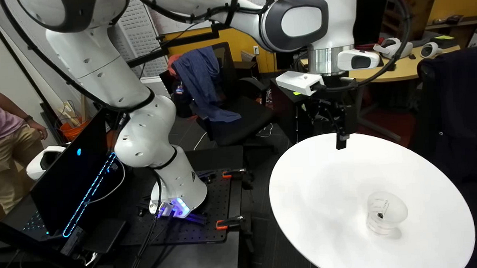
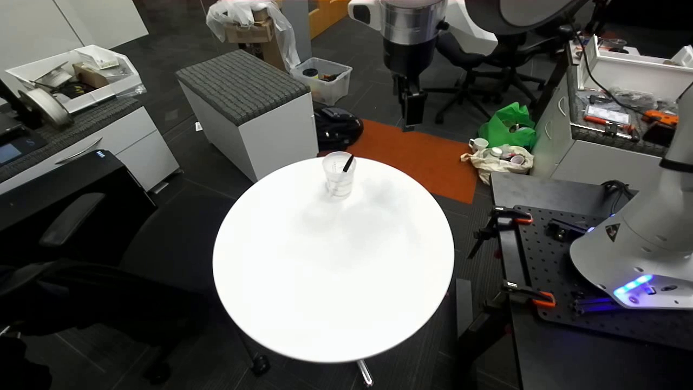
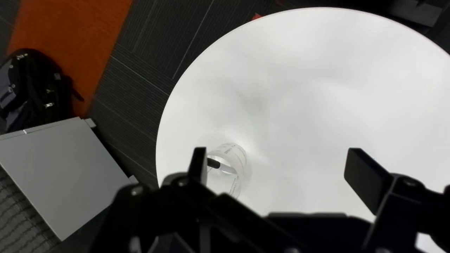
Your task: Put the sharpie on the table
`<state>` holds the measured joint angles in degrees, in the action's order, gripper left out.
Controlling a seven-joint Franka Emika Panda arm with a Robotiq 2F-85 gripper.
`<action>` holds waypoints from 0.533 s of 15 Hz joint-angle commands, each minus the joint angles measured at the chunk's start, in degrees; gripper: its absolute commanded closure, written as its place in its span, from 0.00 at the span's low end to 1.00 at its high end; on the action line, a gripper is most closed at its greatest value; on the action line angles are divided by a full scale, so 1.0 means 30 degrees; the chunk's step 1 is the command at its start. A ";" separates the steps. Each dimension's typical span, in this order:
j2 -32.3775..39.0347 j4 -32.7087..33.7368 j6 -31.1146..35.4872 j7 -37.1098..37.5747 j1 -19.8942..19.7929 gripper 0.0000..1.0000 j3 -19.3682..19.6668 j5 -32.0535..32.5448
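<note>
The sharpie (image 2: 348, 163) leans inside a small clear cup (image 2: 338, 187), its dark end sticking up past the rim in an exterior view. The cup stands upright near the edge of the round white table (image 2: 325, 281). The sharpie (image 1: 380, 215) shows through the cup (image 1: 398, 212) on the table (image 1: 324, 198) in an exterior view too. In the wrist view the sharpie (image 3: 226, 168) has a black end and a pale body, and one finger covers part of it. My gripper (image 3: 277, 150) is open and empty. In both exterior views my gripper (image 1: 341, 142) (image 2: 412, 116) hangs above the table's height, apart from the cup.
A dark chair (image 2: 162, 249) stands close to the round table. The black robot bench (image 1: 211, 254) with orange-tipped clamps (image 1: 229, 222) is beside it, across a gap. A grey-topped cabinet (image 2: 243, 86) and a backpack (image 2: 338, 127) stand on the floor beyond the cup.
</note>
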<state>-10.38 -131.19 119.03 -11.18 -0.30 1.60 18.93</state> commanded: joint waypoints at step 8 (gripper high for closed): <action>0.2541 0.1553 0.1242 -0.3398 -0.0337 0.00 0.0701 -0.0841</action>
<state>-5.87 -129.39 121.75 -17.97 -0.81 3.42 18.20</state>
